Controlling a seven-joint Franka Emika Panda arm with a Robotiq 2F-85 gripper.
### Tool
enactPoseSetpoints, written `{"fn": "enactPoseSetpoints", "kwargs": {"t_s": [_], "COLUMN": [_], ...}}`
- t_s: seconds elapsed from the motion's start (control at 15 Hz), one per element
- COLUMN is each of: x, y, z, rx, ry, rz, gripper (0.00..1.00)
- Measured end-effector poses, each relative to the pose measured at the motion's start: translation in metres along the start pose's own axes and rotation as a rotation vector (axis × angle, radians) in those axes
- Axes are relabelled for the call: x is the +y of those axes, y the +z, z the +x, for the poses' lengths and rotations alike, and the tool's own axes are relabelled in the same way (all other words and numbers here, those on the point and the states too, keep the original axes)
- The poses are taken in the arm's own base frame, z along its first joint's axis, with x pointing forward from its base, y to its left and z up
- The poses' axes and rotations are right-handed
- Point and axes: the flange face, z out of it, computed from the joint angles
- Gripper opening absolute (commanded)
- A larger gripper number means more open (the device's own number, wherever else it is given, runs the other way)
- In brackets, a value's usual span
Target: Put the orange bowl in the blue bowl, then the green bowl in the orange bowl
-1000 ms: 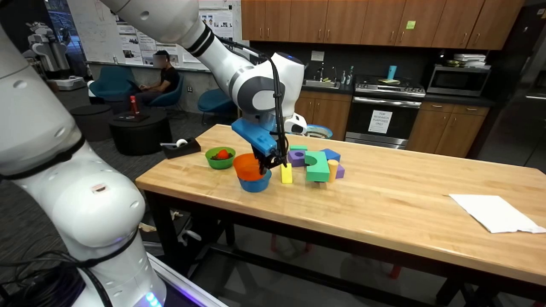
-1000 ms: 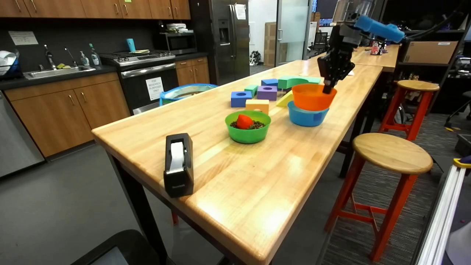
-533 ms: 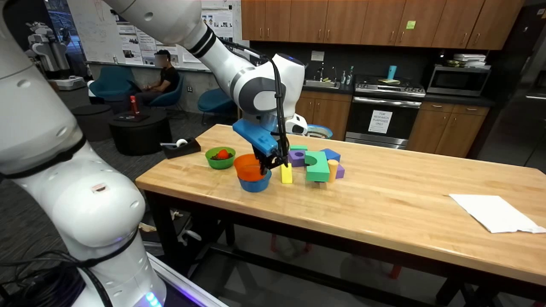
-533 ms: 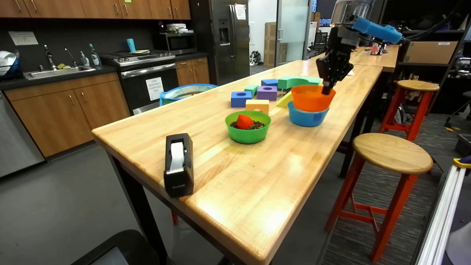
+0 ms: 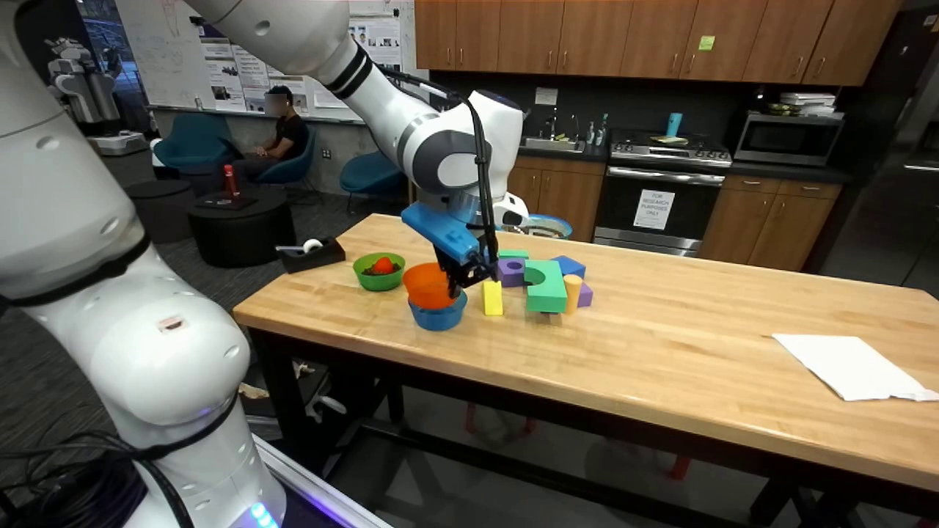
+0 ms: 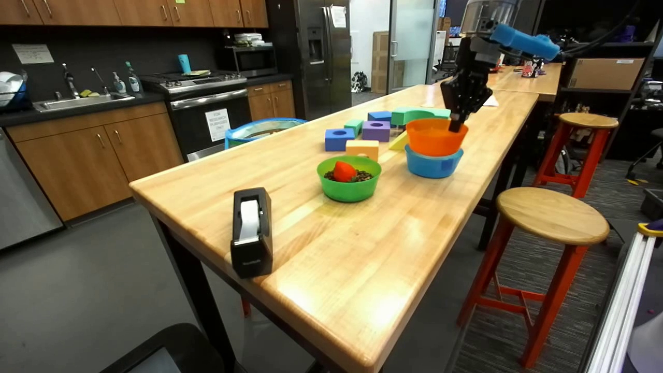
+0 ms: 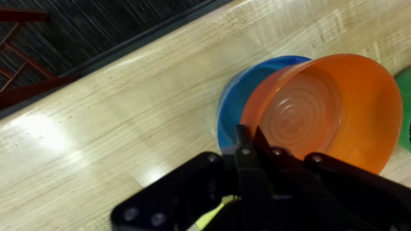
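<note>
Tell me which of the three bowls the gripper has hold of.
The orange bowl: the gripper pinches its rim. The blue bowl and the green bowl stand on the table, ungripped.

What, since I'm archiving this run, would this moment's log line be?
claw: shut on orange bowl | orange bowl: over blue bowl, contact unclear | green bowl: on table, apart, not yet nested

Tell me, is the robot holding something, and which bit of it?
Yes, the orange bowl. It's held by the rim, which is pinched between the fingers.
</note>
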Motion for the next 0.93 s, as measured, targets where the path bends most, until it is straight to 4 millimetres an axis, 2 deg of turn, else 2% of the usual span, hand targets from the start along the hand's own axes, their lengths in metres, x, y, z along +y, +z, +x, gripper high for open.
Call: {"fn": "enactPoseSetpoints", "kwargs": {"t_s": [0.8,0.87,0.93], "x": [0.001,0.001,0.002], "y": [0.01,0.011,0.012], "z": [0.007,0.008,0.008], "rx": [-0.023,-0.026,-0.029], "ry": [0.001,0.002,0.003], "rz": [-0.009,-0.01,-0.01], "gripper": [0.01,0.29,0.29]}}
